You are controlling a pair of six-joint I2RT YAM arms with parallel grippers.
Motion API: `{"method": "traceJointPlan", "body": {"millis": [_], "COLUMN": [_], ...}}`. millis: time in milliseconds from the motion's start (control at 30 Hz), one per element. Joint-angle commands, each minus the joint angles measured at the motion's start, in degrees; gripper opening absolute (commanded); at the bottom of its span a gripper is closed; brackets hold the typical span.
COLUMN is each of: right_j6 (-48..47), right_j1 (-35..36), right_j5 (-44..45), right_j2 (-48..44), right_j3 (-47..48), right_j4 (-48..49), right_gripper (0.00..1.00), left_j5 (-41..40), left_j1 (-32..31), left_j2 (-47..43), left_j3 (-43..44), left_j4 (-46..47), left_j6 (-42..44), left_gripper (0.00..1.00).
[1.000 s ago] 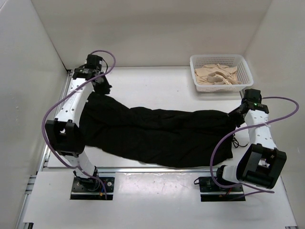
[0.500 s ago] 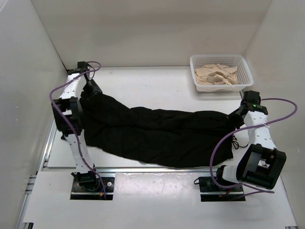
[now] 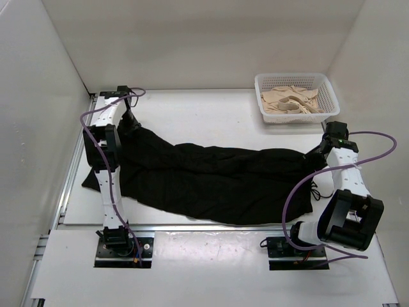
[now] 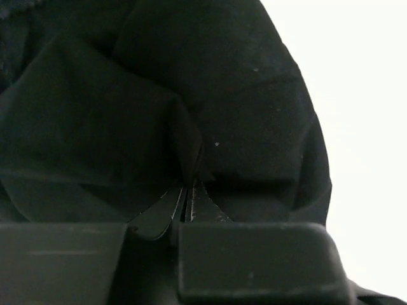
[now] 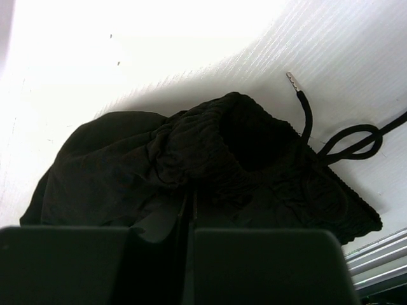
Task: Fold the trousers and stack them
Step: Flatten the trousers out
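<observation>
The black trousers [image 3: 217,182] lie stretched across the table from left to right, wrinkled. My left gripper [image 3: 131,121] is shut on a fold of the leg end at the far left; the pinched cloth shows in the left wrist view [image 4: 189,184]. My right gripper [image 3: 317,152] is shut on the gathered waistband at the right end, seen in the right wrist view [image 5: 191,194]. The waist drawstring [image 5: 318,136] trails loose on the table beside the waistband.
A white basket [image 3: 295,82] holding beige clothes stands at the back right. White walls enclose the table on the left, back and right. A metal rail [image 3: 192,227] runs along the near edge.
My left arm has swung its upper links in toward the left wall while the gripper stayed near the leg end, moving down toward the table. The cloth at the left has settled. The right arm barely moved.
</observation>
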Motion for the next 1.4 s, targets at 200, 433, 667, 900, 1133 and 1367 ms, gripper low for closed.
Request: {"method": "traceJointPlan", "body": {"millis": [200,433,667,900,1133,1367], "right_j6": [-1.2,-1.2,-1.2,-1.2,-0.6,-3.8], "right_j1": [-0.2,-0.2,-0.2,-0.2,-0.2,-0.2], "right_j5": [-0.5,2.6,6.6,11.4,12.5,3.9], "right_j2": [-1.6,-6.6,-13.5,-17.9,-10.7,11.3], "right_j3": [4.0,9.2,14.8,16.0,17.2,33.3], "right_j4": [-0.6,-4.8,-10.4,-13.4,-5.9,-2.6], "right_gripper": [0.0,0.0,0.0,0.0,0.0,0.69], "left_j5": [-2.5,-0.5,-3.1,-10.0,-7.1,-0.6], "left_j1": [2.3,7.2,9.2,9.7,8.1,5.3], "left_j2": [-15.3,-25.0,-37.0,-45.5,-30.3,-1.0], "left_j3": [8.9,9.0,5.7,-1.2,4.0,38.9], "left_j4": [-3.8,-3.8,-5.9,-5.9,-4.2,-10.9], "left_j6": [0.6,1.2,3.8,5.5,6.2,5.6], "left_gripper": [0.1,0.1,0.1,0.1,0.1,0.64]}}
